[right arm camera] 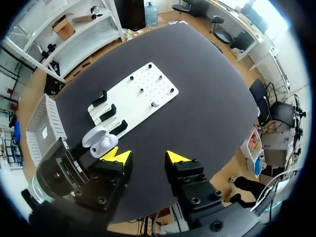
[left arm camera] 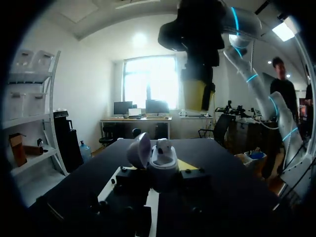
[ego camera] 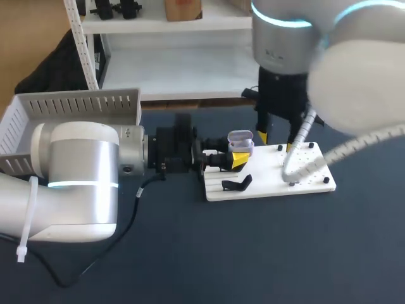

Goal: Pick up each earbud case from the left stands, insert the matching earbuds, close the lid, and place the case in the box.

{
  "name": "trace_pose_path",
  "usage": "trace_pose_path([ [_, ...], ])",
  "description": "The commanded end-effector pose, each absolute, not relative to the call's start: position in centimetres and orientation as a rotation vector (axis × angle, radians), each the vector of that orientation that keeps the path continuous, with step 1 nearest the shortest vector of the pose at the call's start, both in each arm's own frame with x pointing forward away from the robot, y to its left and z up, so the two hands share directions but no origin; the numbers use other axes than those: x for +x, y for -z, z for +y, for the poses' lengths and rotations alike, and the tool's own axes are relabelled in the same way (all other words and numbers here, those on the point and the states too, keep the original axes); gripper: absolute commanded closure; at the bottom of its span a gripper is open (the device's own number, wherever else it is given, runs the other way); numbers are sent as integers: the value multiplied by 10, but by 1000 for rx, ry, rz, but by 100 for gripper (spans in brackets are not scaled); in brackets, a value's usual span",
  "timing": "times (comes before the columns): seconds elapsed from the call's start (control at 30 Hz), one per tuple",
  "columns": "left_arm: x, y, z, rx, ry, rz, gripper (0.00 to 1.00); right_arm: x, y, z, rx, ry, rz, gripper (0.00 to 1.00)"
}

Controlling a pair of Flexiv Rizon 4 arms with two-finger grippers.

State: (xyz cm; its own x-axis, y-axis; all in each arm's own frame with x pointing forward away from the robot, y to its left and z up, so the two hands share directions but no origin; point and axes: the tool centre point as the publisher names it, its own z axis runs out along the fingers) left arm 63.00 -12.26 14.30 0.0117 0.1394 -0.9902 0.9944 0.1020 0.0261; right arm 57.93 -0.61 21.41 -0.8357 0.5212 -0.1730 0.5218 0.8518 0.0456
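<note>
My left gripper clamps the open pale lavender plastic earbud case over the white pegged board; my right gripper hangs partly open.

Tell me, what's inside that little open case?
One white earbud pokes up inside the case. The case's wall hides the rest, so a second earbud cannot be confirmed.

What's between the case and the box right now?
The left arm and the left gripper, which is shut on the case, span the stretch to the box. The head view shows it best.
</note>
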Motion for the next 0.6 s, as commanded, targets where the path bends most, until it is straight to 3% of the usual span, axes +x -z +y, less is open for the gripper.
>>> trace_pose_path([
  [0.03, 629, -142, -122, 1237, 1048, 1339, 100, 573, -205, -12, 644, -319, 2776, 58],
  [0.07, 629, -142, -122, 1237, 1048, 1339, 100, 573, -205, -13, 599, -334, 2779, 56],
  [0.1, 629, -142, -122, 1237, 1048, 1339, 100, 572, -203, -13, 558, -322, 2768, 36],
  [0.13, 629, -142, -122, 1237, 1048, 1339, 100, 573, -202, -14, 555, -296, 2765, 0],
  [0.6, 629, -142, -122, 1237, 1048, 1339, 100, 573, -202, -14, 555, -296, 2765, 0],
])
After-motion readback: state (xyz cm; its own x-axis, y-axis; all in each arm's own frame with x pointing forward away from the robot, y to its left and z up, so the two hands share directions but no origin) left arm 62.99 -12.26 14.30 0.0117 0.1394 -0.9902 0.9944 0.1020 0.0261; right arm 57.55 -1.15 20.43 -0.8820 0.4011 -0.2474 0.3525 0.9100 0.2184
